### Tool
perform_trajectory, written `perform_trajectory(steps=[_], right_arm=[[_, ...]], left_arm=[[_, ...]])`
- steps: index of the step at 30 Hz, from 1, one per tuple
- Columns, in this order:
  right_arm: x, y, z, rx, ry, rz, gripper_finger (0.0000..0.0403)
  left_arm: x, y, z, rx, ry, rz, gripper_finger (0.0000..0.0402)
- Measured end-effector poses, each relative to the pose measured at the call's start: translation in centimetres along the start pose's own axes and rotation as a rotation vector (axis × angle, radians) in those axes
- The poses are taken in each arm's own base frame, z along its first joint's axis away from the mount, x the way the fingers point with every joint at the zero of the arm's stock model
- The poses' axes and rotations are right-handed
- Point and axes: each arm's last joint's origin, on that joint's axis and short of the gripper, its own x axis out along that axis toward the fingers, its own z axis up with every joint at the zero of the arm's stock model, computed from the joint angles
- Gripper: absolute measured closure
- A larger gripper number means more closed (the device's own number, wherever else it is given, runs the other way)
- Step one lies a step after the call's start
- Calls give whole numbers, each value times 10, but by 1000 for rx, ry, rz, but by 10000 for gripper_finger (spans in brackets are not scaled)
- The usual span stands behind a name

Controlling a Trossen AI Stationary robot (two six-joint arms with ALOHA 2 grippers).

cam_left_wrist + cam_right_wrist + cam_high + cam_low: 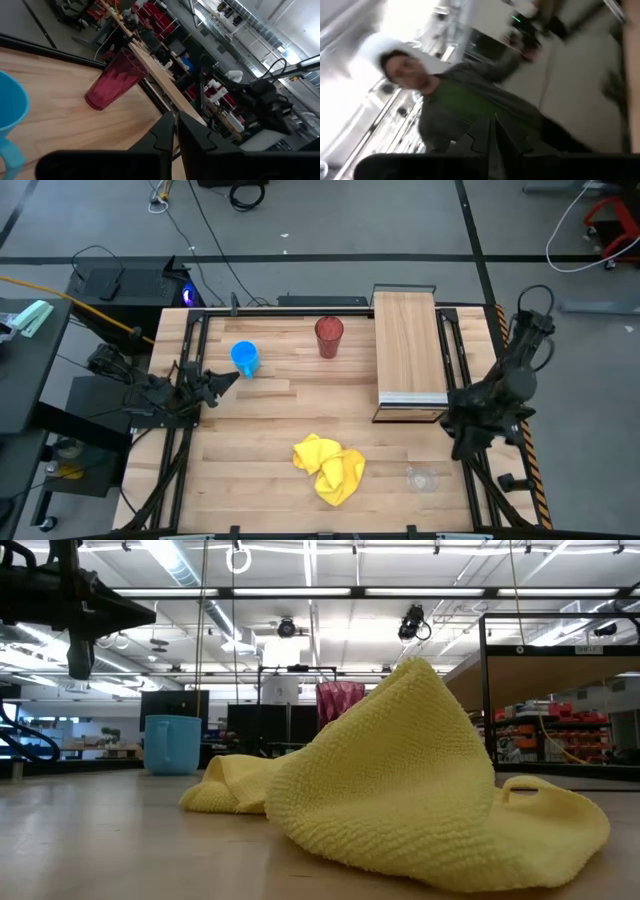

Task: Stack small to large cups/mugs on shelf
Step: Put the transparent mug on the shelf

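Just right of the left tool (228, 379), fingers nearly together and empty: blue mug (245, 358), upright on the counter (270, 420). Farther right, red tumbler (329, 336), then shelf (408, 345). Right tool (492, 131) narrow, empty.

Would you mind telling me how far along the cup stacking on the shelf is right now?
Nothing looks done: the shelf carries no cup. In hand: the left gripper sits close beside the blue mug, holding nothing. The right gripper is moving by the table's right edge, jaws together. Left: the blue mug, the red tumbler and the clear cup all stand on the tabletop, unstacked.
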Motion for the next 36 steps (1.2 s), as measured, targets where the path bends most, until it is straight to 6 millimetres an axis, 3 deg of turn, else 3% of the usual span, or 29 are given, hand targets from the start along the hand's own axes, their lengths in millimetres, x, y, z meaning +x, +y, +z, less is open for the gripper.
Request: perform_trajectory(steps=[4, 12, 19, 36], right_arm=[[3, -15, -14, 165, 61, -180, 372], [3, -25, -24, 225, -1, -341, 372], [3, -27, -24, 344, -60, -356, 372], [2, -27, -20, 328, -174, -369, 372]], left_arm=[[0, 0, 0, 0, 0, 0, 365], [0, 0, 0, 0, 1, -1, 371], [0, 0, 0, 0, 1, -1, 362], [0, 0, 0, -27, 0, 0, 362]])
